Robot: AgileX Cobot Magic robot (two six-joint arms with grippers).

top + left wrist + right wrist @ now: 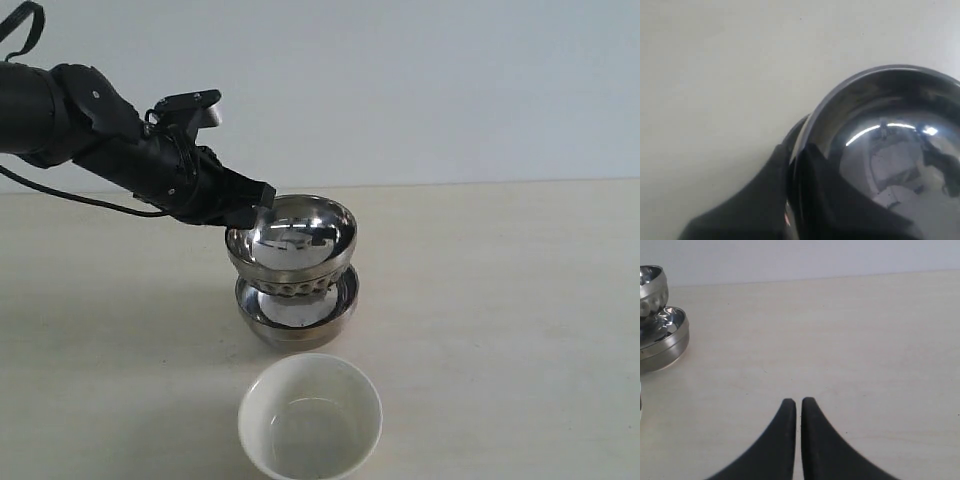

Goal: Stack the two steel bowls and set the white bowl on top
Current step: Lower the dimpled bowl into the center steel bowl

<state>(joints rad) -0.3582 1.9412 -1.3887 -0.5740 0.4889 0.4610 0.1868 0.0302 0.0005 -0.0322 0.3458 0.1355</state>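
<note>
A ribbed steel bowl (292, 238) is held tilted just above a smooth steel bowl (297, 312) at the table's middle. My left gripper (258, 205) is shut on the ribbed bowl's left rim, one finger inside and one outside. In the left wrist view the ribbed bowl's (890, 150) rim runs between the gripper's (796, 152) black fingers. The white bowl (310, 418) stands upright in front of the steel bowls, near the table's front edge. My right gripper (796, 402) is shut and holds nothing, hovering over bare table to the right of the steel bowls (657, 325).
The pale wooden table (500, 300) spreads to both sides of the bowls, with a plain wall behind. The left arm (90, 125) reaches in from the upper left of the exterior view. The right arm is out of the exterior view.
</note>
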